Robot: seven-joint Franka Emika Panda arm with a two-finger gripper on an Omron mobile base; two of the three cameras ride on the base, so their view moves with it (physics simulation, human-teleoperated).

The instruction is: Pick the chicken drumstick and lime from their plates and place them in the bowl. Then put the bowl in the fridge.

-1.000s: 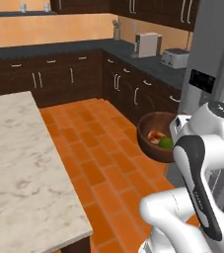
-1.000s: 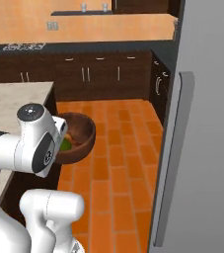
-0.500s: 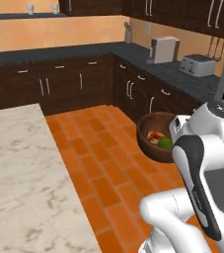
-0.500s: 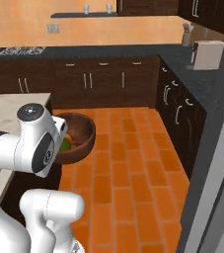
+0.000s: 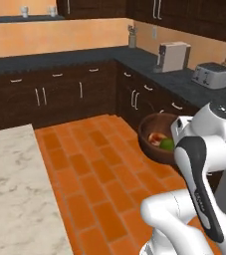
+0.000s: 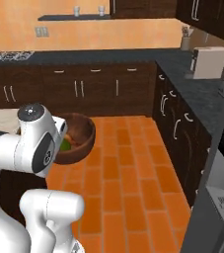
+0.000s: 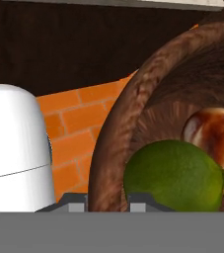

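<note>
We saw the gripper [image 7: 108,200] clamped on the rim of the bowl [image 7: 133,99], one finger inside the wall, one outside. Bowl was held up over the orange brick floor [image 5: 84,169], w/ the lime [image 7: 175,175] and chicken drumstick [image 7: 214,136] inside, touching. Dark cabinets [image 6: 98,89] stood behind; marble counter [image 5: 15,194] off to the arm's left.

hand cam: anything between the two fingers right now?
The bowl's rim: in the hand view the two fingers straddle its brown wall, one outside, one inside. Just past the inner one, the lime lies in the bowl beside the drumstick.
</note>
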